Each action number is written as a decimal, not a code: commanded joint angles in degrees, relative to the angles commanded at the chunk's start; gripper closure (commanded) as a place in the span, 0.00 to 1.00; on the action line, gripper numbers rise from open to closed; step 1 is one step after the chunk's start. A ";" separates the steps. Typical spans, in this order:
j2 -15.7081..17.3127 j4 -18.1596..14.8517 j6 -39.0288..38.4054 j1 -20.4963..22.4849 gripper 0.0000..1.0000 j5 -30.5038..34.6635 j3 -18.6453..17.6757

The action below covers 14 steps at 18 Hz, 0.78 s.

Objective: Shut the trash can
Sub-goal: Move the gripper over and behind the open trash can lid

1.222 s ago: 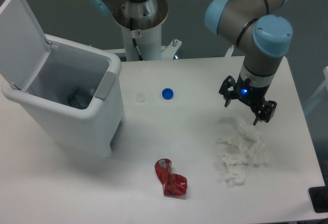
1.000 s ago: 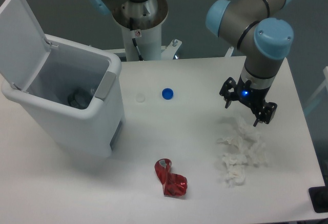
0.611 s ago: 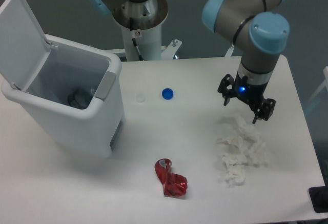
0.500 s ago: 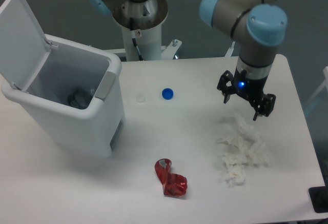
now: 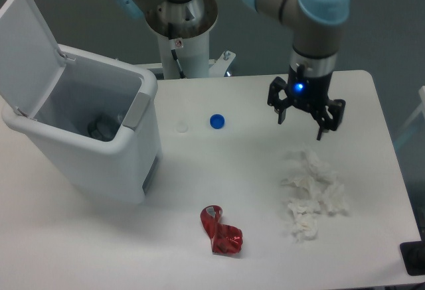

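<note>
The gripper [image 5: 305, 113] hangs above the table with its two fingers spread apart and nothing between them. The trash can [image 5: 93, 145] stands well apart from it, far off to the gripper's left as the camera sees it, at the opposite side of the table [image 5: 199, 250]. Its lid [image 5: 25, 48] is tipped up and back, hinged along the bin's far-left edge, so the long hinge line runs roughly front to back in the view and the lid's free edge points up and away from the gripper. Something dark lies at the bottom of the bin; what it is cannot be told.

The move ahead likely calls for a long sideways reach across the table, over the bin's open mouth, to get behind or above the lid and press it down toward the grey latch panel [image 5: 137, 111].

Just below the gripper lies a heap of crumpled white tissue [image 5: 311, 194]. Between gripper and bin sit a blue bottle cap [image 5: 216, 121] and a small white cap [image 5: 182, 127]; a crushed red can [image 5: 220, 231] lies nearer the camera. The table is white and smooth, the backdrop dark grey.
</note>
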 joint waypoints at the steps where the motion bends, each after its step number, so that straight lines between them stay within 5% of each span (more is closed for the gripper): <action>1: 2.90 -0.09 -4.21 -0.79 0.60 -2.98 -0.36; 5: 10.56 -2.11 -16.27 -6.49 0.90 -6.18 -0.45; 14: 17.51 -1.50 -27.53 -16.00 1.00 -15.65 0.34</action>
